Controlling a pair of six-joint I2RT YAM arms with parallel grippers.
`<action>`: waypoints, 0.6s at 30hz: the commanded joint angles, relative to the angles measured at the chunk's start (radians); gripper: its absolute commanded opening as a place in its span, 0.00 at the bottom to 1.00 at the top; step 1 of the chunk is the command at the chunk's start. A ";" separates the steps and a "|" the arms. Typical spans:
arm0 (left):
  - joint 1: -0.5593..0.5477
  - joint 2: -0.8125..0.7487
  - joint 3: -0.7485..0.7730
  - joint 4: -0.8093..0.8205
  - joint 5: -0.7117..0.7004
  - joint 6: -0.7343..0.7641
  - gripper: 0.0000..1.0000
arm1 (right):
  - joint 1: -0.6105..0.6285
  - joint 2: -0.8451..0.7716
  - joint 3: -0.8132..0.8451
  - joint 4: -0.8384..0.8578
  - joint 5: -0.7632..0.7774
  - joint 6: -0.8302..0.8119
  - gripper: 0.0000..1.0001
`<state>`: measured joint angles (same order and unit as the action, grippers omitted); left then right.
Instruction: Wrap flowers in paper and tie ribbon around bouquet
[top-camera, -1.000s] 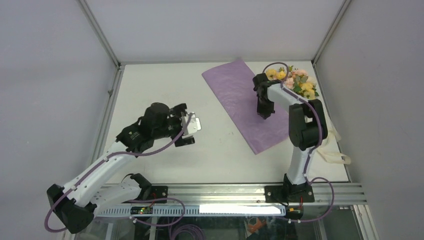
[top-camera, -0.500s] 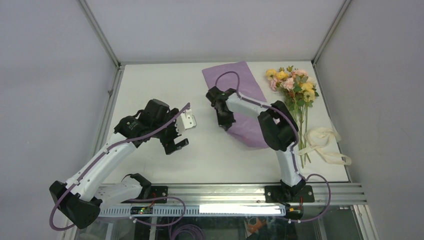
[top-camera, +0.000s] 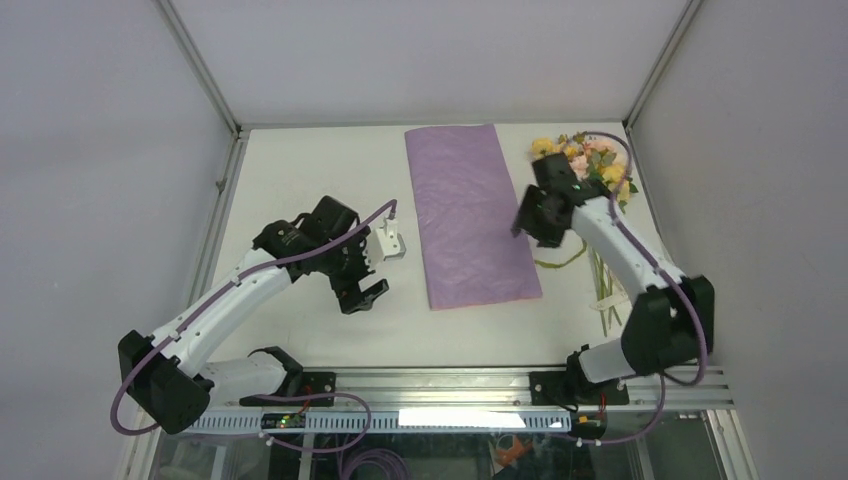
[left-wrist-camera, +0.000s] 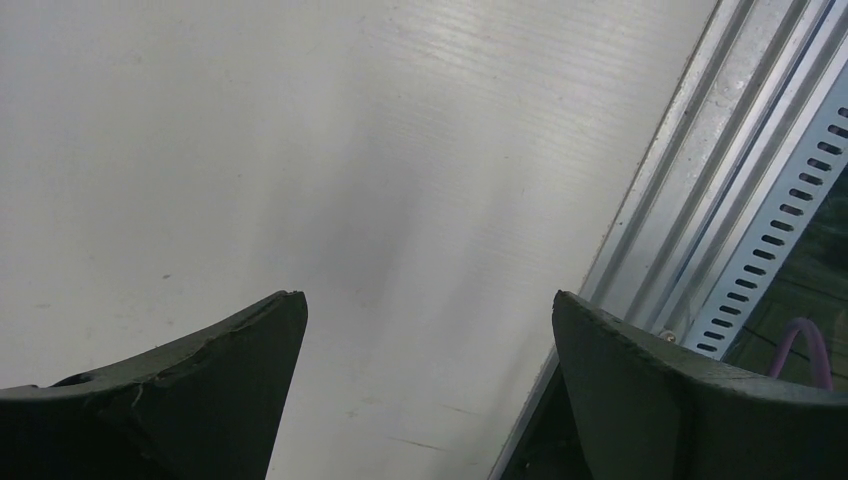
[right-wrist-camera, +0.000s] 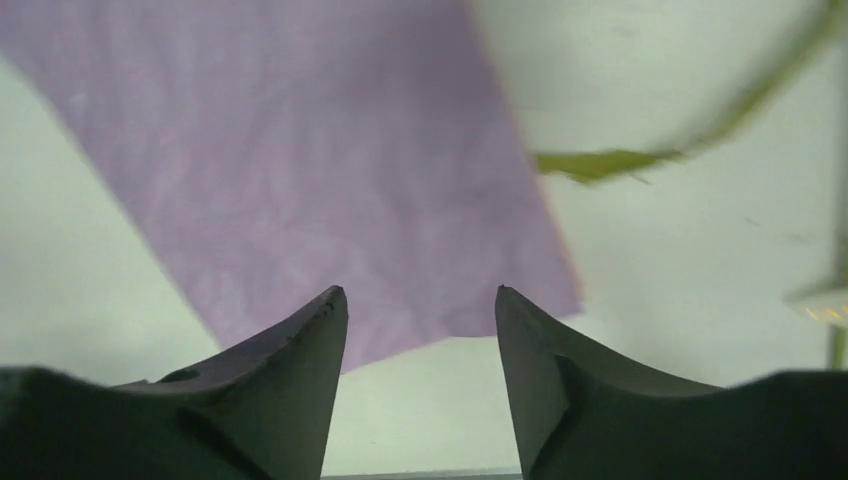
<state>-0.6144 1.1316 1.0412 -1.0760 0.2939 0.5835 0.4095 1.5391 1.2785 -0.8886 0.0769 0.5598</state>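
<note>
Flowers (top-camera: 592, 163) lay just right of R fingers (top-camera: 527, 215), stems running far-to-near.
R fingers stood part open, empty; L fingers (left-wrist-camera: 230, 350) wide open, empty.

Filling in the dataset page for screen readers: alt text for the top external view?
A lilac-purple paper sheet lies flat mid-table, seen from above. The right gripper hangs open over its right edge, with the flowers partly hidden behind the right arm at the far right. The left gripper is wide open over bare white table, left of the sheet.
</note>
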 joint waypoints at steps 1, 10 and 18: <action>-0.029 0.035 0.069 0.063 0.036 -0.074 0.98 | -0.178 -0.209 -0.316 0.026 -0.117 0.136 0.62; -0.052 0.056 0.097 0.091 0.060 -0.142 0.97 | -0.277 -0.602 -0.797 0.388 -0.215 0.810 0.54; -0.054 0.060 0.124 0.099 0.040 -0.147 0.97 | -0.274 -0.679 -0.930 0.413 -0.141 0.920 0.47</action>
<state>-0.6605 1.1927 1.1130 -1.0126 0.3210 0.4603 0.1349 0.8474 0.3592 -0.5518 -0.0895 1.3693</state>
